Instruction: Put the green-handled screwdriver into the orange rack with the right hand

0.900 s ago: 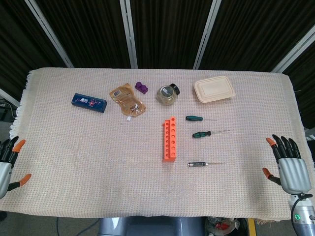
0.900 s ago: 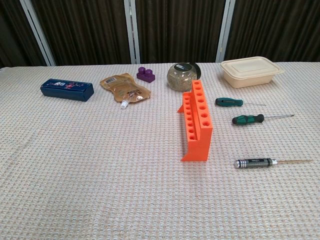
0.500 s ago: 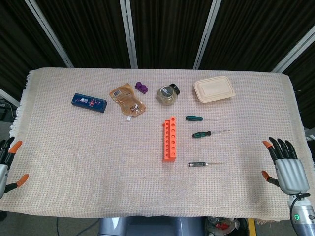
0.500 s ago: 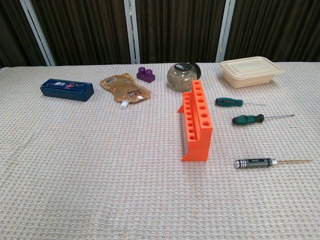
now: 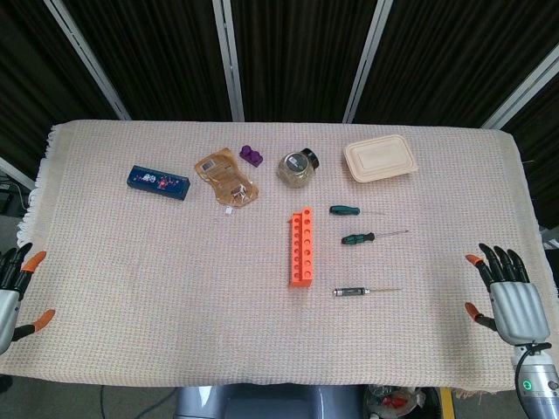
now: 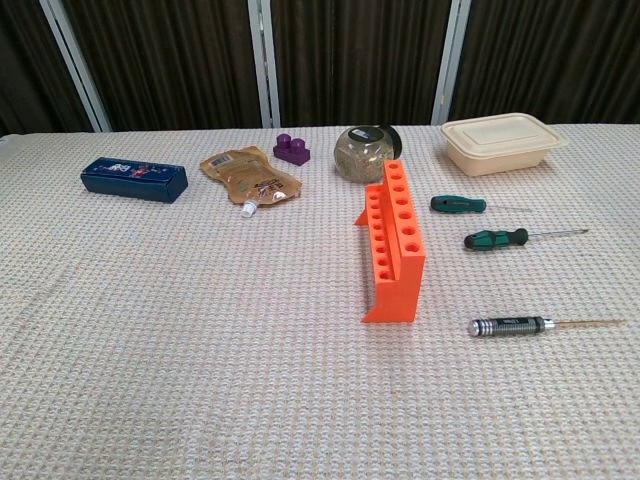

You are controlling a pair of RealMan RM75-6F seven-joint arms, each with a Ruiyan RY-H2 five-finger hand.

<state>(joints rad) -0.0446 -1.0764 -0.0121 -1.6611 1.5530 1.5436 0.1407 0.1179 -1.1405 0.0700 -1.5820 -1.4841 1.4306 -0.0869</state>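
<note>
Two green-handled screwdrivers lie right of the orange rack [image 5: 301, 247], tips pointing right: a shorter one [image 5: 344, 209] and a green-and-black one [image 5: 357, 237] just nearer to me. In the chest view the rack [image 6: 393, 245] stands upright with its holes facing up, and the two screwdrivers [image 6: 458, 204] [image 6: 495, 239] lie beside it. My right hand [image 5: 509, 295] hovers at the table's near right corner, fingers spread and empty, far from the screwdrivers. At the left edge, my left hand [image 5: 12, 288] is partly cut off, fingers apart and empty. Neither hand shows in the chest view.
A black-handled screwdriver [image 5: 349, 292] lies near the rack's front end. Along the back are a beige lidded container [image 5: 379, 158], a glass jar [image 5: 298, 168], a purple block [image 5: 251, 156], a tan pouch [image 5: 225, 178] and a blue box [image 5: 158, 182].
Both hands have stayed about where they were. Nothing on the table has moved.
</note>
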